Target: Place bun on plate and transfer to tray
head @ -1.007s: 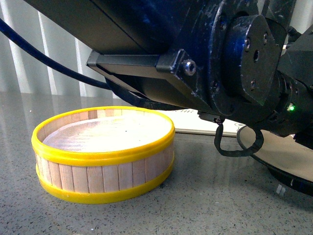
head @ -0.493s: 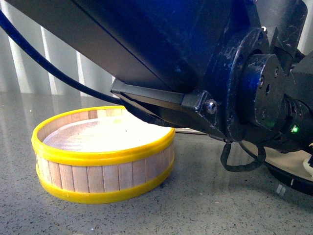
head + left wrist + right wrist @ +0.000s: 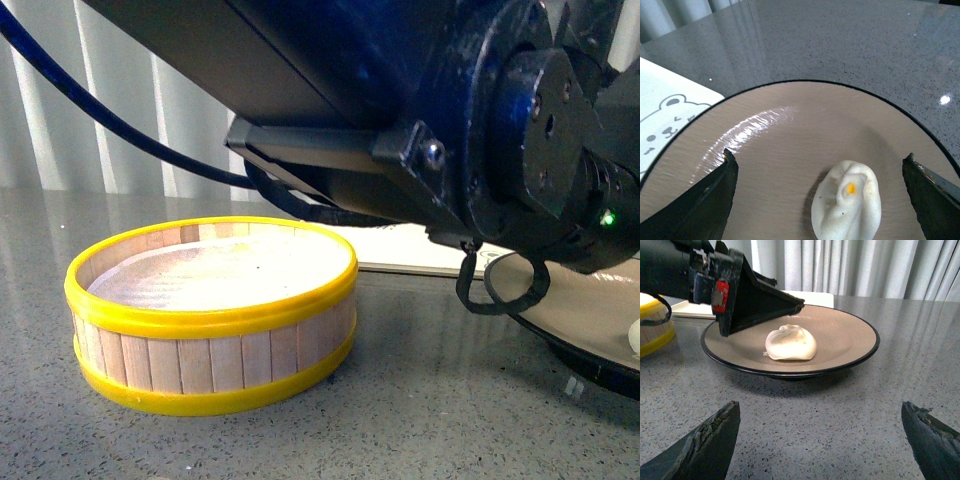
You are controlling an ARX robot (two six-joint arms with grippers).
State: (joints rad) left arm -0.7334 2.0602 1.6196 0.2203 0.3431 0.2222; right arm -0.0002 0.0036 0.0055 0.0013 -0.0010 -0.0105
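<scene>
Two pincers show, and both are wide apart and hold nothing. Our left pincer (image 3: 819, 155) hangs just over the plate (image 3: 790, 135), with one dark pointed finger (image 3: 705, 205) on each side of the bun (image 3: 846, 207). Neither finger touches the bun.

The bun lies on the plate, a little off the middle. It is small, soft and white, with a twisted, folded top and a tiny orange dot on it. The plate is round, wide and shallow. It is tan inside, with fine lines like wood and a thin black rim, and it shines where the light hits it.

Our right pincer (image 3: 820, 407) sits low over the bench (image 3: 840, 430), near the plate and pointing at it. Its tips look rough and chipped.

The bench is grey, smooth and speckled like stone. The tray (image 3: 670, 110) is flat and white with a round corner and a drawn bear face. It lies just beside the plate; we cannot tell if they touch.

A round basket (image 3: 210, 310) made of pale wood strips with two yellow bands stands on the bench, apart from the plate. Our big dark left arm (image 3: 400, 100) fills the top of the front view.
</scene>
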